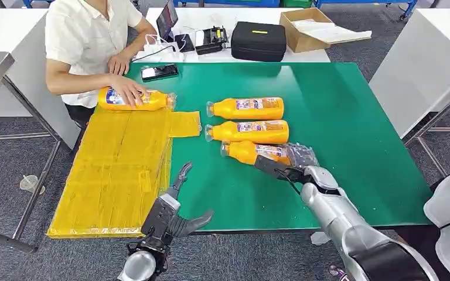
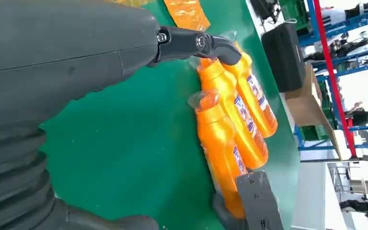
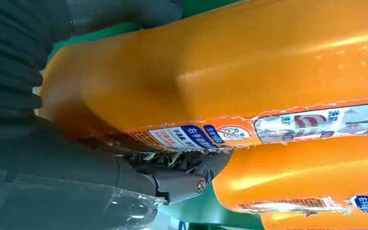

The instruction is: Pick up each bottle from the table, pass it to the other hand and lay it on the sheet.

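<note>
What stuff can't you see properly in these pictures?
- Nearest bottle: in the head view the right hand hides its base.
- Right hand's grip: the right wrist view is too close to show whether it holds the bottle or just touches it.
- Bottle on the sheet: a person's hand covers part of its label.
- Labels: print too small to read in the head view.

Right arm extends forward over the table; right hand is closed around the base end of the nearest bottle. Left hand hovers well above the table near the table's front edge, fingers spread, holding nothing.
</note>
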